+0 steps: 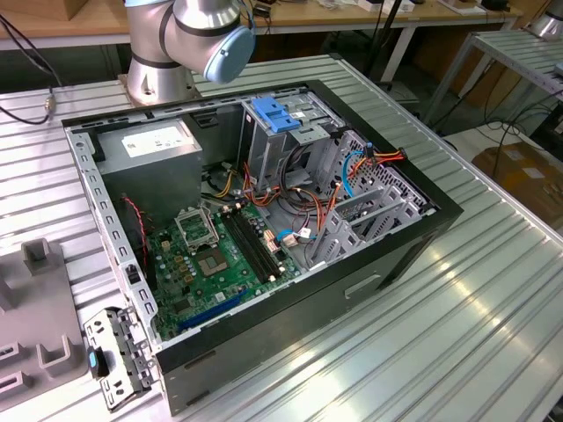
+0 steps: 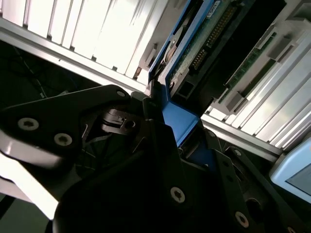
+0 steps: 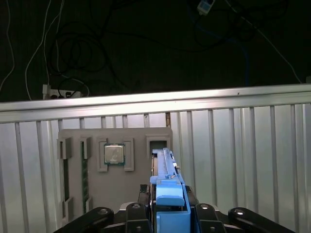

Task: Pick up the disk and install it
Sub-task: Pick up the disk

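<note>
The hand (image 3: 169, 216) is closed on the disk (image 3: 164, 165), fingers (image 3: 138, 213) against its blue rails (image 2: 180, 121); the disk stands on edge above a grey tray (image 3: 131, 189) on the ribbed table (image 3: 243, 155); a chip (image 3: 114, 154) sits in the tray; in the exterior view the open case (image 1: 290, 330) lies on the table.

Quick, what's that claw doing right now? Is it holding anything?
The claw is closed on the disk, gripping it edge-on at its blue rail.
</note>
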`<state>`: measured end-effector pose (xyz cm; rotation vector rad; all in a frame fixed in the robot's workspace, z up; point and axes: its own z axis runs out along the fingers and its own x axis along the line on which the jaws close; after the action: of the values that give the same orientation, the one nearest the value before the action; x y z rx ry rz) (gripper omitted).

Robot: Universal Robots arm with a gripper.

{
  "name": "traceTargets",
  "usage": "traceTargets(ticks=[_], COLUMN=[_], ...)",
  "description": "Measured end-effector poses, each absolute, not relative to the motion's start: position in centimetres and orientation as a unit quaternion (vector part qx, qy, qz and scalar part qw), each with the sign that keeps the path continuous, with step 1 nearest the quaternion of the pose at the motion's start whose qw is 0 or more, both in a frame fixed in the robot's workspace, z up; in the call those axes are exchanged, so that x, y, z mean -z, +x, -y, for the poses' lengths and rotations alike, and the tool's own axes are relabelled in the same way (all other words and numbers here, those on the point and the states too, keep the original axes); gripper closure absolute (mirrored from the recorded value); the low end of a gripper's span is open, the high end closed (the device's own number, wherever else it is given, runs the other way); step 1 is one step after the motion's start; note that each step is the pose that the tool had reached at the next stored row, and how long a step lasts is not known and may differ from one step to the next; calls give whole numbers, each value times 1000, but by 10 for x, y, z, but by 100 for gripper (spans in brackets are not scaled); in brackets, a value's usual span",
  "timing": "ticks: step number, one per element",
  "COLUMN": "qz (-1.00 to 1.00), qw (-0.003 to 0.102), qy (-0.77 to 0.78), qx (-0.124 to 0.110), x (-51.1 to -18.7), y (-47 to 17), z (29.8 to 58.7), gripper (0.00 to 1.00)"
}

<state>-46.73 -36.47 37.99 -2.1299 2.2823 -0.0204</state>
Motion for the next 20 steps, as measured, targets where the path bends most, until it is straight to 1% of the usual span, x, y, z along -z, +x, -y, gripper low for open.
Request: traceTargets(ticks=[20], qz=[-731], qw=[10], qy=[-682], qx=[7], x=[-399], y=[-467], z=[365], gripper=[63])
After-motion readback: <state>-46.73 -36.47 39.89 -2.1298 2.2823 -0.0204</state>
